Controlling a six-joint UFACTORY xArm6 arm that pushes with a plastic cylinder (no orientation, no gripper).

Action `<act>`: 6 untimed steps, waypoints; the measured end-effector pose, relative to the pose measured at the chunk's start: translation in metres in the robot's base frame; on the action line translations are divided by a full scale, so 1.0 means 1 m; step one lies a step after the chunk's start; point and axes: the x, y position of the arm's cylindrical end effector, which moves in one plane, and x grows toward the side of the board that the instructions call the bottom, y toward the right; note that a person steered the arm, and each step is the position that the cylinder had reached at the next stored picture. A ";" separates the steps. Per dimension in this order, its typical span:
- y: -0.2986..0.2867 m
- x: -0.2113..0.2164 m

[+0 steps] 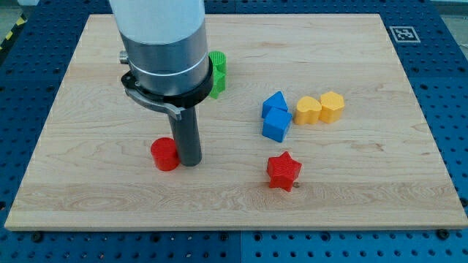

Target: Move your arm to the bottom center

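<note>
Wooden board [241, 204] on a blue pegboard bench: my tip [191, 163] rests left of centre, just beside the red cylinder [164, 154] and apparently touching it, grasping nothing since it is a bare rod. Bottom centre, below-left of the red star [284, 172], lies near; I judge a short slide remains.

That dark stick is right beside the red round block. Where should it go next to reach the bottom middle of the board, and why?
Probably a short slide toward the view's bottom and slightly right. My tip sits just right of the red cylinder, left of centre and above the bottom edge of the board. The red star lies farther right, so that path looks free of blocks.
</note>
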 end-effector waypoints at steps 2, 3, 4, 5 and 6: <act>0.016 0.071; 0.031 0.072; 0.031 0.072; 0.031 0.072; 0.037 0.085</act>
